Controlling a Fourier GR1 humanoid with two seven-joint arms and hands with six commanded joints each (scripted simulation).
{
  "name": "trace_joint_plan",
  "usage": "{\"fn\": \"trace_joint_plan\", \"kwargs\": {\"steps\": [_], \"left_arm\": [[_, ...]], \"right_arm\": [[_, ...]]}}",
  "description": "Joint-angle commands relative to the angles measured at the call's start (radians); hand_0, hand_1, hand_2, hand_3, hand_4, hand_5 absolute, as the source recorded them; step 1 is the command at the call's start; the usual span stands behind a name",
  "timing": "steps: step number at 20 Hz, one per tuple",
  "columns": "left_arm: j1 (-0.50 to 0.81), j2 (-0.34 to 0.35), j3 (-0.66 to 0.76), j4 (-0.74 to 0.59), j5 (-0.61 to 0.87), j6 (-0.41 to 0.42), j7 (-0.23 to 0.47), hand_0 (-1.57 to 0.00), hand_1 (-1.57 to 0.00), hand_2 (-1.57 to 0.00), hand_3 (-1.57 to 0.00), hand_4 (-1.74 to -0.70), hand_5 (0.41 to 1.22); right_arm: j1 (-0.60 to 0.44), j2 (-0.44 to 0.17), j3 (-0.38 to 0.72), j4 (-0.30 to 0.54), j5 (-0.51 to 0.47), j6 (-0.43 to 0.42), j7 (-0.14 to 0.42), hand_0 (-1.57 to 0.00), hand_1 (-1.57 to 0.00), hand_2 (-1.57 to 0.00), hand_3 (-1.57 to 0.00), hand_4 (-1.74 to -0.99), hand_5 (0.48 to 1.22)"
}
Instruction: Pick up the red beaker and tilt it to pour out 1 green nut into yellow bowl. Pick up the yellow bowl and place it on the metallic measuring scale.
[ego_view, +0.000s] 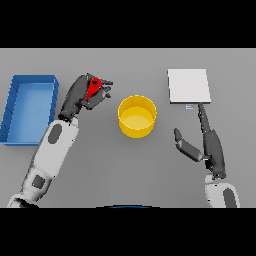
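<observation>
the red beaker (93, 88) sits clasped in the left hand (82, 95), fingers curled round it, held left of the yellow bowl (136, 116), apparently ready to tip. the right hand (210, 142) rests spread, fingers straight, just below the metallic measuring scale (188, 86), likely waiting for the bowl.

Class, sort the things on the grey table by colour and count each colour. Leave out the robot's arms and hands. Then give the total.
Red: 1, the beaker
Yellow: 1, the bowl
Blue: 1, the tray
White: 1, the scale
Total: 4
</observation>
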Motion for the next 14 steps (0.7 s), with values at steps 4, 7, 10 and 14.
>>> {"fn": "trace_joint_plan", "kwargs": {"steps": [4, 7, 10, 14], "left_arm": [[-0.045, 0.037, -0.041, 0.034, -0.043, -0.014, 0.037, -1.56, -1.56, -1.56, -1.56, -1.73, 1.112], [-0.096, 0.063, -0.12, 0.054, -0.139, -0.012, 0.108, -1.57, -1.57, -1.57, -1.57, -1.74, 1.128], [-0.161, 0.104, -0.223, 0.084, -0.267, -0.031, 0.17, -1.57, -1.57, -1.57, -1.57, -1.74, 1.132], [-0.236, 0.146, -0.347, 0.117, -0.393, -0.086, 0.18, -1.57, -1.57, -1.57, -1.57, -1.74, 1.173]], "right_arm": [[0.003, -0.006, 0.0, -0.005, -0.008, 0.012, 0.004, 0.0, 0.0, 0.0, 0.0, -1.256, 0.678], [0.008, 0.01, 0.01, -0.02, -0.004, 0.007, 0.019, 0.0, 0.0, 0.0, 0.0, -1.254, 0.683], [0.015, 0.005, 0.008, -0.03, -0.017, 0.02, 0.01, 0.0, 0.0, 0.0, 0.0, -1.255, 0.689], [0.019, 0.008, 0.014, -0.028, -0.004, 0.014, 0.017, 0.0, 0.0, 0.0, 0.0, -1.27, 0.7]]}}
